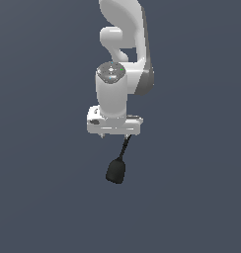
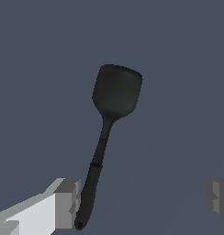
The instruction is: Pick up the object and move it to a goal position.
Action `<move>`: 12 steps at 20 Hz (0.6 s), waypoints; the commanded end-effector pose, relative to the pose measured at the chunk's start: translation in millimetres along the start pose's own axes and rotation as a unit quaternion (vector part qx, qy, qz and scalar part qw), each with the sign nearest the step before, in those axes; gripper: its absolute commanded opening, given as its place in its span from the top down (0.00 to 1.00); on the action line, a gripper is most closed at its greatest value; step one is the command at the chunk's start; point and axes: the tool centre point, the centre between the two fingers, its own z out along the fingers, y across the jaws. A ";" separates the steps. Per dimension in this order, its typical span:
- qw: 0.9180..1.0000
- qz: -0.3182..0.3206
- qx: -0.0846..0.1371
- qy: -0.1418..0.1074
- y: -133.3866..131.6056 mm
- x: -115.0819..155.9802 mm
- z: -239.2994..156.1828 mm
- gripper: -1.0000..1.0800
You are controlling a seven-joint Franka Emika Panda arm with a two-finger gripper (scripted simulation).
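1. plain dark blue-grey ground fills both views; no desk edge shows.
2. our gripper (image 2: 143, 202) stands open, one finger (image 2: 68, 202) touching the object (image 2: 114, 94) at its stem.
3. we should centre on the stem, then close.

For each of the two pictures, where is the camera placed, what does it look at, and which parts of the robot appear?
Exterior view: off the arm, facing the white arm, the pincer and the black object beneath it.
Wrist view: on the wrist, looking along the pincer at the object; only the two fingers show, set wide apart.
Shared: the object and the pincer.
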 end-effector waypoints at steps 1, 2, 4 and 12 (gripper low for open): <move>1.000 0.000 0.000 0.000 0.0 0.0 0.0 0.04; 1.000 -0.001 0.000 0.000 -0.4 0.1 -0.1 0.04; 1.000 -0.006 0.000 0.002 -3.4 1.1 -1.0 0.04; 0.999 -0.038 0.002 0.011 -19.3 6.5 -8.7 0.04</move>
